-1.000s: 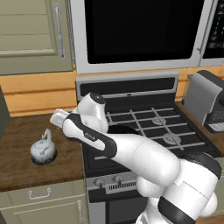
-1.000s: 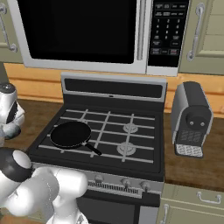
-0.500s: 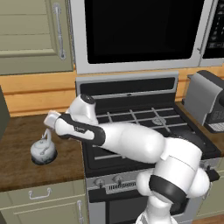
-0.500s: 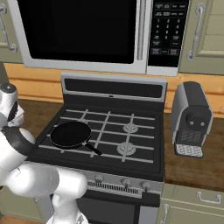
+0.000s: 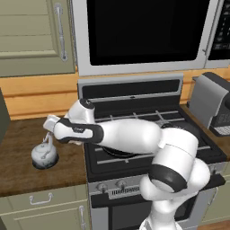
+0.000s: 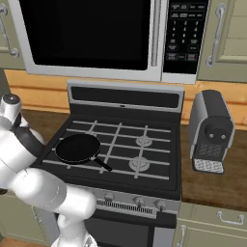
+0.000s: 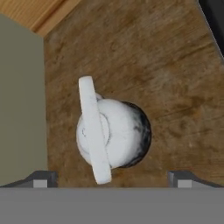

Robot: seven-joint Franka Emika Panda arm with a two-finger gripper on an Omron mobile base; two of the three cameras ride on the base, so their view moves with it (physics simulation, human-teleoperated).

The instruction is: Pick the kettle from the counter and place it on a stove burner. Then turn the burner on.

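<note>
Below my spread, empty fingers [image 7: 109, 178] the kettle [image 7: 111, 134] sits ungrasped on the bench [image 7: 175, 87]; lifting, the stove burner [image 6: 144, 141], ignition all remain.

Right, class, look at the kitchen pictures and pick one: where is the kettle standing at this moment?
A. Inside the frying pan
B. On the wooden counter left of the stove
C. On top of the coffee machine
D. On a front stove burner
B: the kettle stands on the brown counter left of the stove, with the hand just above its handle.
</note>
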